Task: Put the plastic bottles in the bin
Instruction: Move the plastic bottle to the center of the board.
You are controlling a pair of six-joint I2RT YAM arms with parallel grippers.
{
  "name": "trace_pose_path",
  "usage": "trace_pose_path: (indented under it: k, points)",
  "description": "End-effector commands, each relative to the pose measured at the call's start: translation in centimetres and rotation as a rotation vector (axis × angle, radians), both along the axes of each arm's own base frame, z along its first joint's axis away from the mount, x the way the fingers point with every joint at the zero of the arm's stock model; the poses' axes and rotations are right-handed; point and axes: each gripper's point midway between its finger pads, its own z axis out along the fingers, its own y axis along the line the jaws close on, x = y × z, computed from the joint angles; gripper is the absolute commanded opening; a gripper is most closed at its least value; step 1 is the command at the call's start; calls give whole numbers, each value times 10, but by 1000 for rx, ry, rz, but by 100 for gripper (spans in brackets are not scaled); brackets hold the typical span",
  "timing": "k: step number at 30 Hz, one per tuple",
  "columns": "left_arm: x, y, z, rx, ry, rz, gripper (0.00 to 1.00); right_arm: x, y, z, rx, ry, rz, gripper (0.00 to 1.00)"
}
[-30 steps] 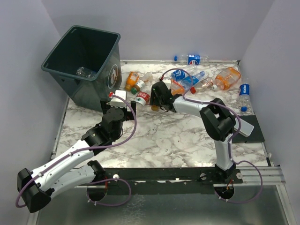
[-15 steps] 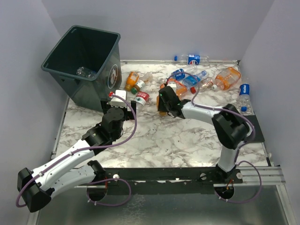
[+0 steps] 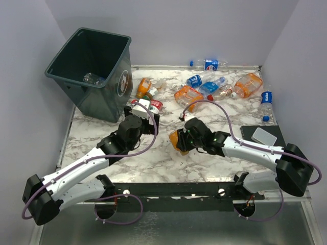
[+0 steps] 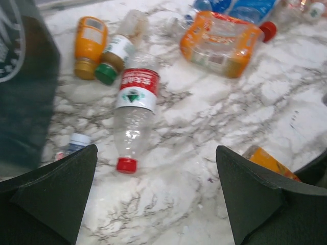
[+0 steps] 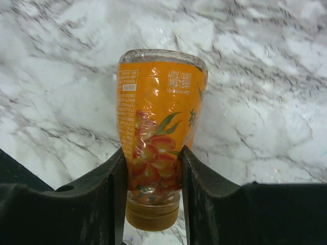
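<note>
bin (image 3: 94, 71) is noted at the 10 o'clock corner of the desk (image 3: 214, 158). right gripper (image 5: 152, 168), near the desk's middle, is seen clamped on the neck end of an orange bottle (image 5: 158, 112), base pointing away. the bin lies at 10 o'clock from it, with the left arm between. left gripper (image 4: 156, 150) is spread wide and empty. a red-label bottle (image 4: 135, 107) lies lengthwise at its 12 o'clock, cap nearest.

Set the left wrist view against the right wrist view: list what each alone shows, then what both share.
Left wrist only: the open left gripper, a red-labelled clear bottle lying on its side, the bin's wall. Right wrist only: the right gripper shut on an orange-labelled bottle. Both: the marble tabletop, and apparently that orange bottle, at the left view's lower right.
</note>
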Motion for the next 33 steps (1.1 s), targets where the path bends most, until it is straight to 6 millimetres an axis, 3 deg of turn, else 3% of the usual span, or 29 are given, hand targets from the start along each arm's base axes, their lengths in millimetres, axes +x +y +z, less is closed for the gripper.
trace_pose_path:
  k: [1, 6, 9, 12, 14, 20, 22, 24, 26, 29, 33]
  points:
    - [-14, -57, -19, -110, 125, -232, 99, -28, -31, -35, -121, 129, -11, 41]
    - [-15, -93, -45, -190, 300, -274, 99, -38, -35, -59, -127, 198, -41, 46]
    - [-12, -105, -63, -205, 382, -260, 99, -39, -38, -62, -114, 203, -70, 55]
    - [-8, -112, -72, -212, 417, -249, 99, -40, -40, -58, -103, 193, -80, 74]
    - [-5, -116, -75, -211, 426, -244, 98, -40, -43, -54, -98, 187, -94, 82]
    - [9, -118, -73, -197, 402, -206, 97, -51, -46, -26, -12, 178, -94, 88]
    - [14, -119, -70, -190, 387, -196, 97, -61, -40, -13, 58, 191, -48, 86]
    - [19, -121, -67, -188, 376, -189, 97, -73, -31, -1, 140, 209, 12, 75]
    - [23, -127, -65, -190, 376, -195, 95, -82, -25, 6, 198, 228, 46, 56]
    - [28, -141, -64, -207, 389, -219, 89, -90, -21, 2, 231, 255, 67, 41]
    - [31, -158, -74, -225, 430, -250, 75, -98, -23, -14, 218, 278, 79, 33]
